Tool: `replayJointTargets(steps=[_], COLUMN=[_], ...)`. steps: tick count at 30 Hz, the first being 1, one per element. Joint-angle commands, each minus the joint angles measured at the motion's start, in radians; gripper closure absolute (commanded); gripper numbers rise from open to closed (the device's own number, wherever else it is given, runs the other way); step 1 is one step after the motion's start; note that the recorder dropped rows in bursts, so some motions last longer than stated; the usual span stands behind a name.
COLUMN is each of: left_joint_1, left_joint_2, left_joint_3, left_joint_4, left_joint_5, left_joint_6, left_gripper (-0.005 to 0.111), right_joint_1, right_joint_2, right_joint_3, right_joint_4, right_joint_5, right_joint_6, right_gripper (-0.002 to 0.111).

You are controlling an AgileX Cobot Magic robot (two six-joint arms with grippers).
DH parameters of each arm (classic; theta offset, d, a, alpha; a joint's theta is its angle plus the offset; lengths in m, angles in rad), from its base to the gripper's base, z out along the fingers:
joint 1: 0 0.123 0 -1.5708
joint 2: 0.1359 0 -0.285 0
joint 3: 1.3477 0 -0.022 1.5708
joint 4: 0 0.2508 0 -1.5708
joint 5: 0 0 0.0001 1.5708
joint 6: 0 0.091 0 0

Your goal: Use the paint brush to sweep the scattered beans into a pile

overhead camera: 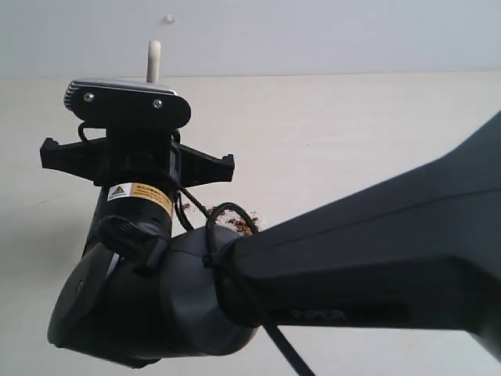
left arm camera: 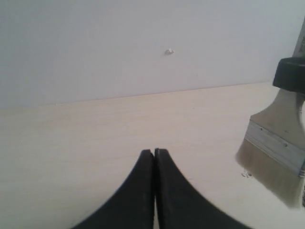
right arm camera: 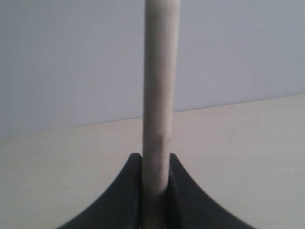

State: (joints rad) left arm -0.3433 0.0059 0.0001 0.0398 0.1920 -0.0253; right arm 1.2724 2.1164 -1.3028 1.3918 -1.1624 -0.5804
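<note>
The paint brush's pale wooden handle (right arm camera: 161, 95) stands upright between the fingers of my right gripper (right arm camera: 155, 157), which is shut on it. In the exterior view only the handle's tip (overhead camera: 153, 59) shows above that arm's wrist. The left wrist view shows the off-white bristles (left arm camera: 271, 174) and silver ferrule (left arm camera: 276, 140) just above the tabletop. A small cluster of reddish-brown beans (overhead camera: 243, 223) peeks out behind the right arm; the rest is hidden. My left gripper (left arm camera: 154, 151) is shut with nothing in it, off to the side of the bristles.
The right arm (overhead camera: 352, 266) reaches across and blocks most of the pale wooden table (overhead camera: 329, 133) in the exterior view. A grey wall (left arm camera: 119, 43) rises behind the table's far edge. A few whitish grains (left arm camera: 246, 174) lie by the bristles.
</note>
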Motion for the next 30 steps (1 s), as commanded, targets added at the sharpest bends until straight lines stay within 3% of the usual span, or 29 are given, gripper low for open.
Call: replayJointTargets(steps=[1, 7, 13, 21, 30], left_joint_1=[-0.004, -0.004, -0.004, -0.004, -0.004], left_joint_2=[-0.006, -0.006, -0.006, -0.006, -0.006], left_joint_3=[0.0, 0.0, 0.0, 0.0, 0.0], left_joint_4=[-0.009, -0.009, -0.009, -0.009, -0.009], left_joint_5=[-0.004, -0.004, -0.004, -0.004, -0.004], left_joint_6=[-0.006, -0.006, -0.006, -0.006, -0.006], left_gripper=[0.107, 0.107, 0.107, 0.107, 0.107], right_joint_1=[-0.055, -0.134, -0.146, -0.146, -0.144], right_joint_2=[0.043, 0.125, 0.149, 0.12, 0.114], right_joint_3=[-0.009, -0.043, -0.053, -0.053, -0.053], right_joint_4=[-0.074, -0.072, -0.011, 0.139, 0.239], right_joint_5=[0.025, 0.113, 0.141, 0.054, -0.033], right_joint_6=[0.134, 0.194, 0.134, -0.123, -0.153], right_gripper=[0.108, 0.108, 0.108, 0.108, 0.108])
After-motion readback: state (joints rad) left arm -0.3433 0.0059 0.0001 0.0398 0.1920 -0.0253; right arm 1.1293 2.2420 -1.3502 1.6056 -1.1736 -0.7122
